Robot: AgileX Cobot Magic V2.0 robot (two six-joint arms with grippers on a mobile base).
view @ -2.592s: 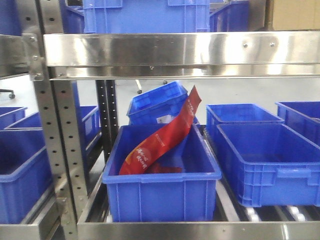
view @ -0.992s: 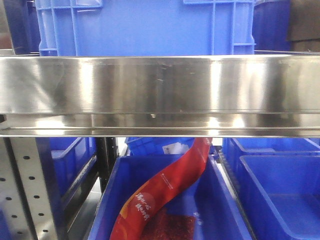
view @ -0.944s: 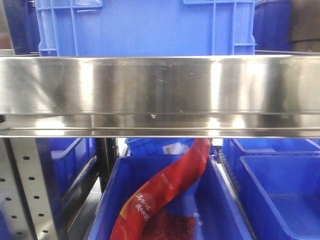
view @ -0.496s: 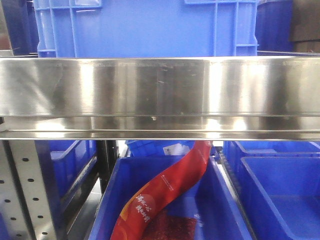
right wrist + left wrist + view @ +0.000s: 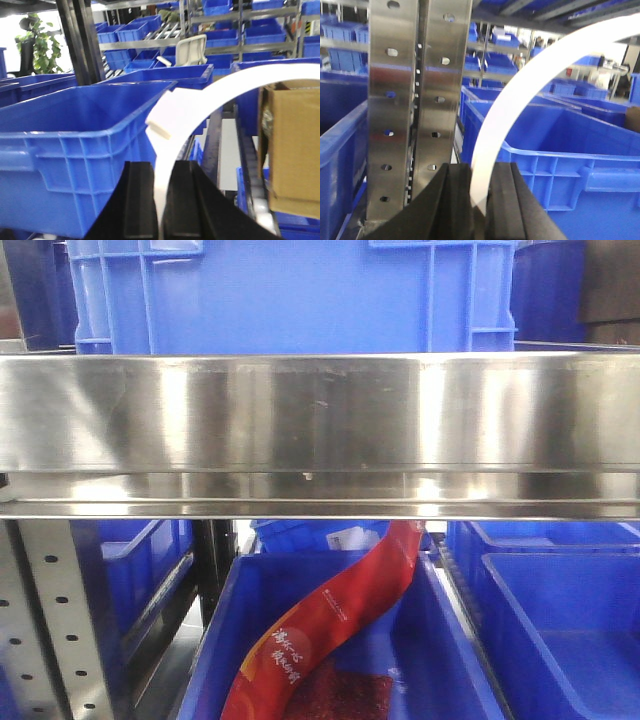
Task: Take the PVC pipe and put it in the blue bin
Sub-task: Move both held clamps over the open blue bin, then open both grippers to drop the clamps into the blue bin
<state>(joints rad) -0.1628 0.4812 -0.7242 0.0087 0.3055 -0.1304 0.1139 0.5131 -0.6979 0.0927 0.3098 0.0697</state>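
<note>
In the left wrist view, my left gripper [image 5: 480,167] is shut on the lower end of a white PVC pipe [image 5: 492,140], whose arc curves up and to the right. In the right wrist view, my right gripper [image 5: 162,167] is likewise shut on a white PVC pipe [image 5: 220,90], with a squared tab [image 5: 162,120] just above the fingers. A blue bin [image 5: 580,170] stands right of the left gripper. Another blue bin [image 5: 65,155] stands left of the right gripper. Neither gripper shows in the front view.
A steel shelf beam [image 5: 320,430] crosses the front view, with a blue crate [image 5: 300,300] on top. Below it, a blue bin [image 5: 215,640] holds a red bag [image 5: 330,620]. A perforated steel upright [image 5: 415,100] stands left of the left gripper. A cardboard box [image 5: 292,150] sits at the right.
The front view has come closer and higher, so the shelf beam now fills its middle. Over the last second the view has barely shifted.
</note>
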